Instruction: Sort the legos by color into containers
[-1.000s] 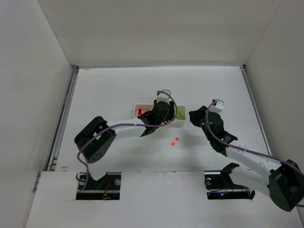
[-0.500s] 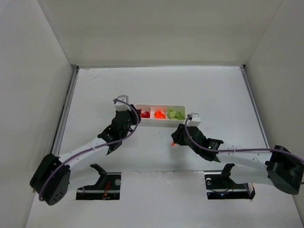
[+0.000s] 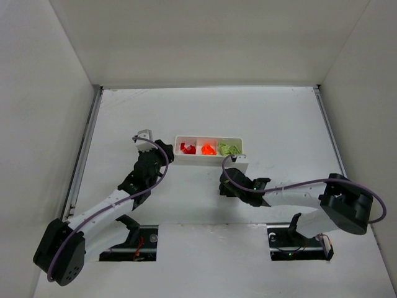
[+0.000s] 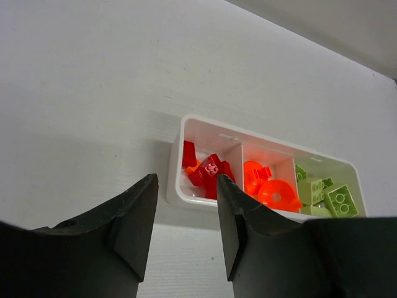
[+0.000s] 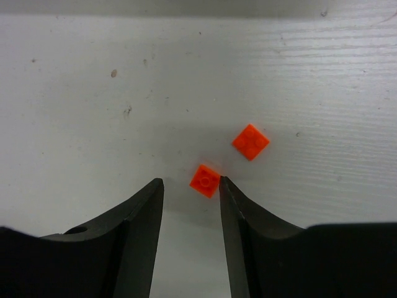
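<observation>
no readable text, labels, or numbers

White table [image 3: 279, 118] with three-compartment tray [image 3: 200, 161] and two loose orange legos [image 5: 251, 141].

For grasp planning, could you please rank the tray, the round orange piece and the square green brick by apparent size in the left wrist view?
1. Tray.
2. Round orange piece and square green brick: they look about alike, so unranked.

Ahead of left gripper [image 4: 186, 180]: white tray [image 4: 174, 180] with red bricks [image 4: 208, 171], orange bricks [image 4: 268, 187], yellow-green bricks [image 4: 330, 200]. At right gripper [image 5: 191, 181] tips: orange plate [image 5: 205, 180]; beyond, second orange plate [image 5: 250, 141].
</observation>
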`<state>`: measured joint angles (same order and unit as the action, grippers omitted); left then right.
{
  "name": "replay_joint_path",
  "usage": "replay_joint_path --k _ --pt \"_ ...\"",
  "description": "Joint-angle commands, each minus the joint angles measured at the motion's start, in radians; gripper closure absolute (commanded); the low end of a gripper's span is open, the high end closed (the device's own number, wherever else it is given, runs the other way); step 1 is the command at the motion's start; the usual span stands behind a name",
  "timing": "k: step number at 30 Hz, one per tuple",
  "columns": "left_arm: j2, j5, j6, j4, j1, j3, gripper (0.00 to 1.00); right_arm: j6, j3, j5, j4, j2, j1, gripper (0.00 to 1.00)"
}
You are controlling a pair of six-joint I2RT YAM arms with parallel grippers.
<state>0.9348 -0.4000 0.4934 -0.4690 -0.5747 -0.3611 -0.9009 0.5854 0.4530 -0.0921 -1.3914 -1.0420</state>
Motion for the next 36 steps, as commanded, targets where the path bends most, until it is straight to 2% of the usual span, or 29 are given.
replay_joint_path --k 1,6,13,18,23,31,33,34,36 --pt "0.009 -0.002 0.011 -0.053 -0.009 0.001 0.60 -0.038 0.047 0.033 -0.018 -0.021 -0.017 0.55" --pt "-0.011 -0.007 0.011 -0.054 -0.012 0.007 0.59 -0.035 0.059 0.065 -0.054 -0.063 -0.031 0.60" --pt "-0.014 0.000 0.014 -0.062 -0.006 0.013 0.59 -0.024 0.132 0.165 -0.142 -0.170 -0.080 0.60" --pt "-0.014 -0.005 0.014 -0.063 -0.012 0.011 0.58 -0.021 0.163 0.202 -0.176 -0.207 -0.098 0.75" --pt "-0.019 -0.002 0.014 -0.063 -0.006 0.014 0.57 -0.009 0.165 0.205 -0.179 -0.189 -0.098 0.83" --pt "-0.001 0.003 0.017 -0.063 -0.004 0.010 0.57 0.075 0.189 0.191 -0.156 -0.087 -0.100 0.80" --pt "-0.005 -0.003 0.014 -0.063 -0.007 0.010 0.57 0.100 0.197 0.194 -0.161 -0.077 -0.094 0.71" --pt "-0.007 -0.002 0.013 -0.063 -0.004 0.011 0.57 0.106 0.188 0.188 -0.153 -0.063 -0.094 0.62" --pt "-0.014 0.003 0.017 -0.062 0.002 0.013 0.57 0.117 0.169 0.162 -0.144 -0.041 -0.097 0.56"
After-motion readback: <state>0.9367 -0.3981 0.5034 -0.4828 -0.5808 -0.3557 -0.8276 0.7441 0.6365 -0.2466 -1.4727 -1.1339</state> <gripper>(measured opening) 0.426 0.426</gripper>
